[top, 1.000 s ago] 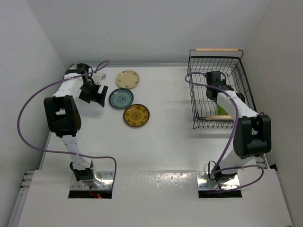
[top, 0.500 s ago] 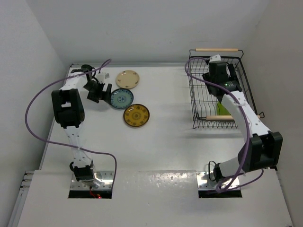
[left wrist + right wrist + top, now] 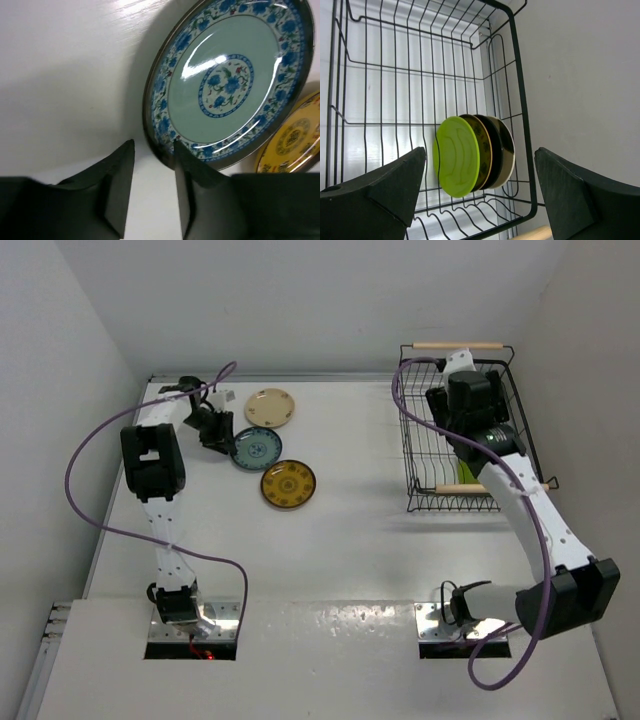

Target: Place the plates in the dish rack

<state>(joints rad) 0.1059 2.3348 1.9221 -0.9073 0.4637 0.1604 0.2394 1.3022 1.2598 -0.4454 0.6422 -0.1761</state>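
Three plates lie flat on the table: a beige plate, a blue patterned plate and a brown-and-yellow plate. My left gripper is low at the blue plate's left edge. Its jaws are narrowed with the plate's rim between them, and one fingertip touches the rim. My right gripper hangs open and empty above the dish rack. On edge in the rack stand a lime green plate, a brown-and-yellow one, a black one and a cream one.
The rack stands at the back right close to the right wall, with wooden handles at its far and near ends. Walls enclose the table on the left, back and right. The left arm's purple cable loops over the left side.
My left gripper moved right and down to the blue plate's edge and narrowed its jaws. My right gripper widened and rose from the plates in the rack.
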